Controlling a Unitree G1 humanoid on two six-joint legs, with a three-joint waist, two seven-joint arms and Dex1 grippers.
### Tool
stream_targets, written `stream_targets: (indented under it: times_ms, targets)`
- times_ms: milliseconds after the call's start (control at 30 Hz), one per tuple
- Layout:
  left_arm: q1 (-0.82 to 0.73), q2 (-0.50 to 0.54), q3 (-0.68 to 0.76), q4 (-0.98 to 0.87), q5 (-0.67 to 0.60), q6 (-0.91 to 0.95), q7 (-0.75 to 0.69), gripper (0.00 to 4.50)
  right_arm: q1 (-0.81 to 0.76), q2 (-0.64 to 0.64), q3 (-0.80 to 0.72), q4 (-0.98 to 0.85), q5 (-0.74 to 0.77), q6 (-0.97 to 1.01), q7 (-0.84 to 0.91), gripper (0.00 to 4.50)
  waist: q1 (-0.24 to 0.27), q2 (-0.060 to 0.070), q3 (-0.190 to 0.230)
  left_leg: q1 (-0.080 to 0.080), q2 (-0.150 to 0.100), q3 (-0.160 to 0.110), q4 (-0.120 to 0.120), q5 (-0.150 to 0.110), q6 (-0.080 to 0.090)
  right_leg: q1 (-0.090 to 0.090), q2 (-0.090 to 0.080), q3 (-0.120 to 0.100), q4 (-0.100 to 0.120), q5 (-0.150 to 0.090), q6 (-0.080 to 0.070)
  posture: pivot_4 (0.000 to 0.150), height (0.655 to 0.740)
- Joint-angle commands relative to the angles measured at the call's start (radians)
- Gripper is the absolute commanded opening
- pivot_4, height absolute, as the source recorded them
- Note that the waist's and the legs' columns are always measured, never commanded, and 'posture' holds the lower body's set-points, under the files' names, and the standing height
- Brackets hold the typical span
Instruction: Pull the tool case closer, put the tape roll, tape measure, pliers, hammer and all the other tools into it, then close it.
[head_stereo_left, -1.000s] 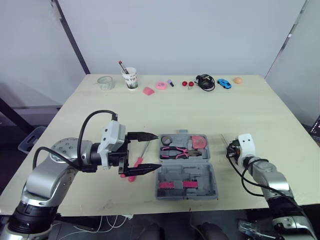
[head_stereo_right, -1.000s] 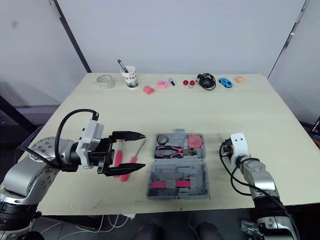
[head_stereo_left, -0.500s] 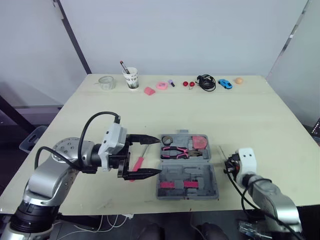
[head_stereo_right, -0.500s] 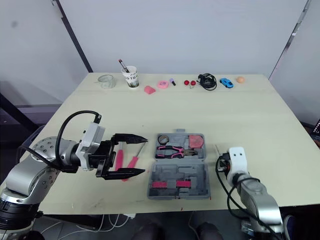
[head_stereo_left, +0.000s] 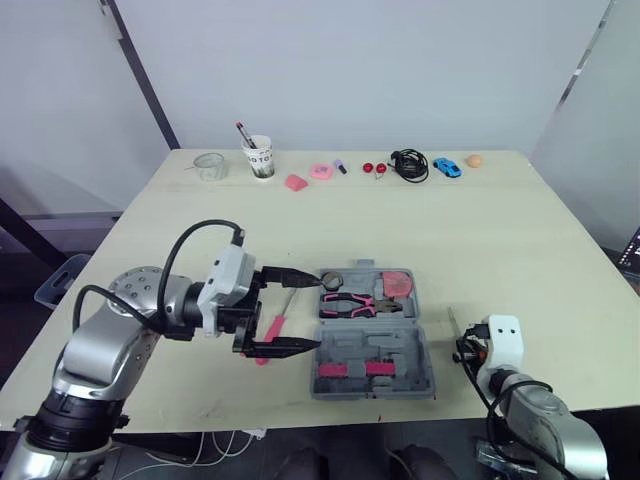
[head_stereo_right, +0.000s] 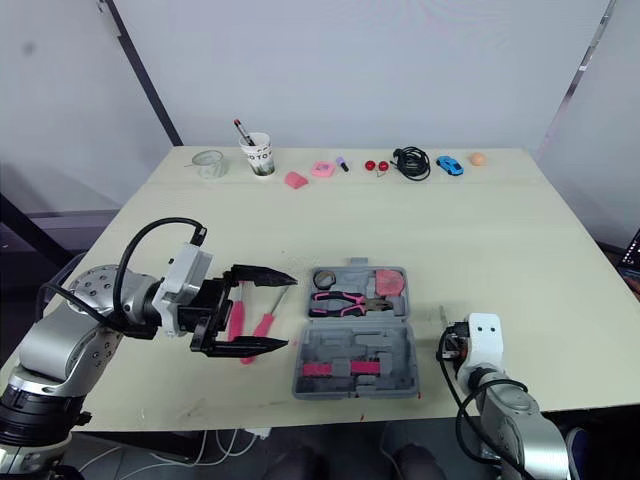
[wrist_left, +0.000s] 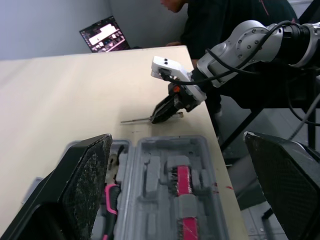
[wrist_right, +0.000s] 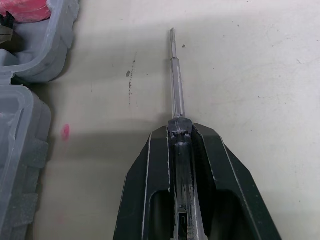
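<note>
**Tool case (head_stereo_left: 372, 345) open, screwdriver clamped beside it**

Tool case lay open on the table (head_stereo_left: 400, 230), with pliers (head_stereo_left: 355, 300) in its far half. Left gripper (head_stereo_left: 315, 310) hung just left of the case, fingers spread wide, holding nothing. Right gripper (wrist_right: 180, 131) sat just right of the case, closed tight on a screwdriver (wrist_right: 176, 85).

the left arm (head_stereo_left: 100, 345), at 8 o'clock, is rounded silver-grey metal with a looping black cable (head_stereo_left: 200, 225) and a screw-ringed joint. its left hand (head_stereo_left: 319, 310) has a white wrist block and tapered black fingers (head_stereo_left: 290, 272). the right hand (wrist_right: 179, 132) wears a white housing (head_stereo_left: 501, 338) with two dark dots.
</note>
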Motion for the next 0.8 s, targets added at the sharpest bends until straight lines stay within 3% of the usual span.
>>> stream_targets:
  times_ms: [33,200,267,567,800]
  targets:
    - [-0.024,0.023,-0.002,0.005,-0.014,0.006,-0.040,4.50,0.000,-0.018,-0.018,-0.042,0.017,-0.017,0.015,1.45,0.000,0.000,0.000,0.000,0.000,0.000,0.000,0.000,0.000,0.000,0.000,0.000,0.000,0.000,0.000,0.150,0.7400]
    - [-0.019,0.021,-0.011,0.010,-0.019,0.010,-0.075,4.50,-0.004,-0.077,-0.041,-0.106,0.056,-0.021,0.072,3.78,0.001,0.000,0.000,0.000,0.000,0.000,0.000,0.000,0.000,0.000,-0.001,0.001,0.000,0.000,0.000,0.150,0.7400]
    - [-0.019,0.017,-0.012,0.014,-0.015,0.004,-0.077,4.50,-0.005,-0.094,-0.060,-0.127,0.078,-0.012,0.087,4.43,0.001,0.000,0.000,0.000,0.000,0.000,0.000,0.000,0.000,0.000,0.000,0.001,0.000,0.000,0.000,0.150,0.7400]
    - [-0.007,-0.003,0.001,0.023,-0.020,-0.013,-0.072,4.50,-0.098,-0.418,-0.046,-0.060,0.134,-0.075,0.407,4.43,0.001,0.000,0.001,0.000,0.000,0.001,0.001,0.000,0.000,0.000,0.001,0.000,0.000,0.000,0.000,0.150,0.7400]
    - [-0.006,-0.011,0.004,0.028,-0.020,-0.027,-0.069,4.50,-0.248,-0.657,0.126,0.160,0.078,-0.361,0.817,4.43,0.001,0.000,0.002,0.000,0.000,0.003,0.001,0.000,0.000,0.001,0.001,-0.001,0.000,0.000,0.000,0.150,0.7400]
